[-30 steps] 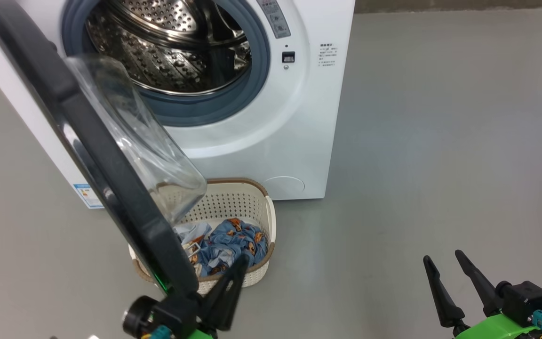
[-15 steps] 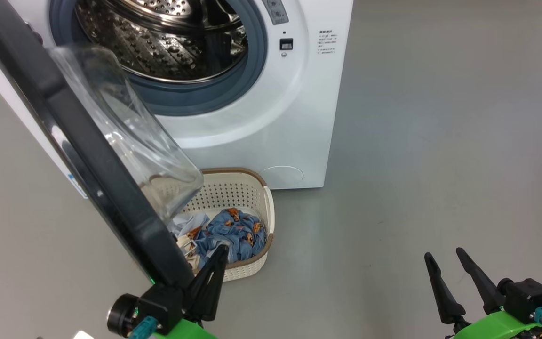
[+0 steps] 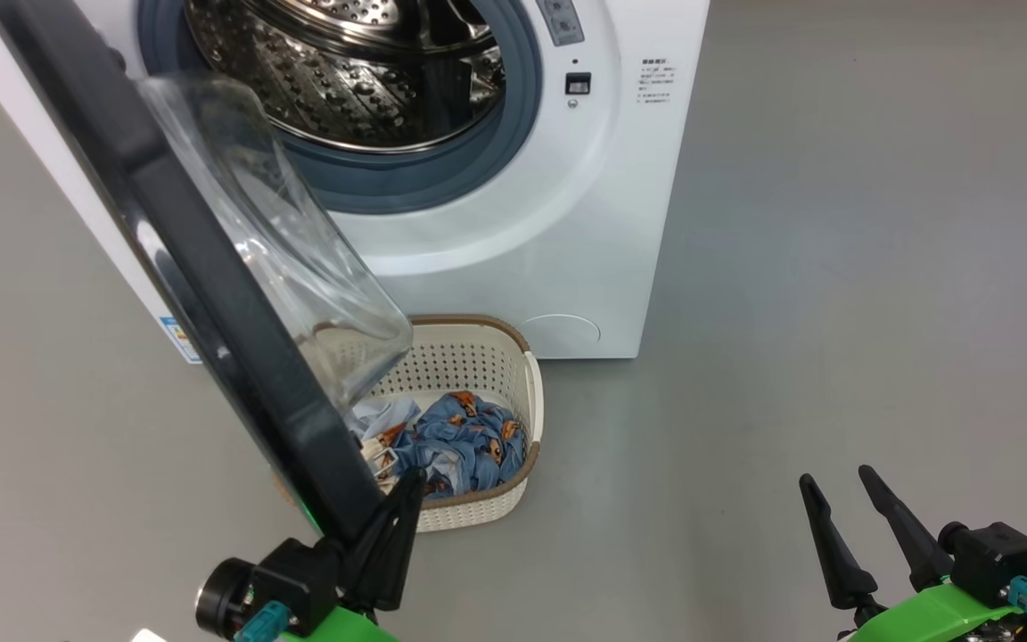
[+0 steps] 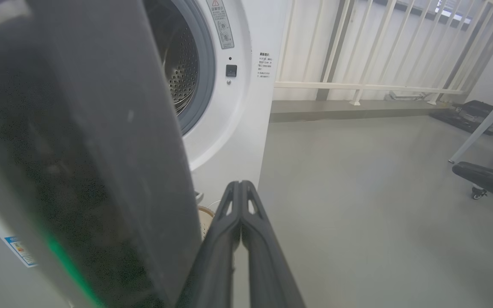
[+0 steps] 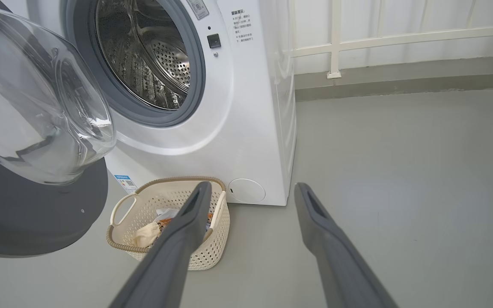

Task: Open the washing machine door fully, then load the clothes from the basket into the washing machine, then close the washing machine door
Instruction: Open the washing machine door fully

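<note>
My left hand (image 3: 408, 489) is closed, the two fingers pressed together with nothing between them. It is low, just beside the bottom edge of the washing machine door (image 3: 210, 321); I cannot tell if it touches the rim. The door stands open, swung away from the washing machine (image 3: 567, 232). The basket (image 3: 533, 397) sits on the floor (image 3: 834, 267) just before the machine, partly under the door's glass bowl, with the clothes (image 3: 464, 437) inside. My right hand (image 3: 834, 477) is wide open and empty, well apart.
</note>
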Tool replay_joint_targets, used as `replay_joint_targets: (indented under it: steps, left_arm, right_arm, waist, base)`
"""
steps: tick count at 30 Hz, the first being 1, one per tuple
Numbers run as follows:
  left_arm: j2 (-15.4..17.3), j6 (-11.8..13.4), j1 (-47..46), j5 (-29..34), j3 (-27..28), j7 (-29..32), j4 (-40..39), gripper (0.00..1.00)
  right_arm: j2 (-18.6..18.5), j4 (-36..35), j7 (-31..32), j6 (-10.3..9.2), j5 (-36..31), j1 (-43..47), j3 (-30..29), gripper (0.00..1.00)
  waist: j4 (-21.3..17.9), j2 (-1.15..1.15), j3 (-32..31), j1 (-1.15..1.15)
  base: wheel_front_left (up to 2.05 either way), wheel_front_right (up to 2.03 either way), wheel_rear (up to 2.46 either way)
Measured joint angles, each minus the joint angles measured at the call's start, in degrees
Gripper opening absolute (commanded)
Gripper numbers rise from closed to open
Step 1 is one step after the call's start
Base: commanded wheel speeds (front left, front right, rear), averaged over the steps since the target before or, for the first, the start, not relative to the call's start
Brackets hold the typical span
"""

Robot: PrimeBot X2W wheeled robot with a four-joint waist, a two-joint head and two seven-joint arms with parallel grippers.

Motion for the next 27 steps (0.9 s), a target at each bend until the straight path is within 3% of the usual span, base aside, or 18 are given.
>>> replay_joint_targets:
  steps: [16, 27]
  left_arm:
    - [-0.9, 4.5, 2.8, -0.2, 2.7, 0.2, -0.9, 0.0]
    - [-0.9, 6.0, 3.9, -0.2, 5.0, 0.2, -8.4, 0.0]
  right_arm:
    - [0.2, 0.5, 0.0, 0.0, 0.8, 0.1, 0.2, 1.0]
    - [0.4, 0.6, 0.0, 0.0, 0.8, 0.1, 0.1, 1.0]
  waist:
    - [2.2, 0.0, -1.4, 0.0]
    - [4.7, 0.0, -0.7, 0.0]
  base:
    - [0.0, 0.0, 0.0]
    - [0.0, 0.0, 0.0]
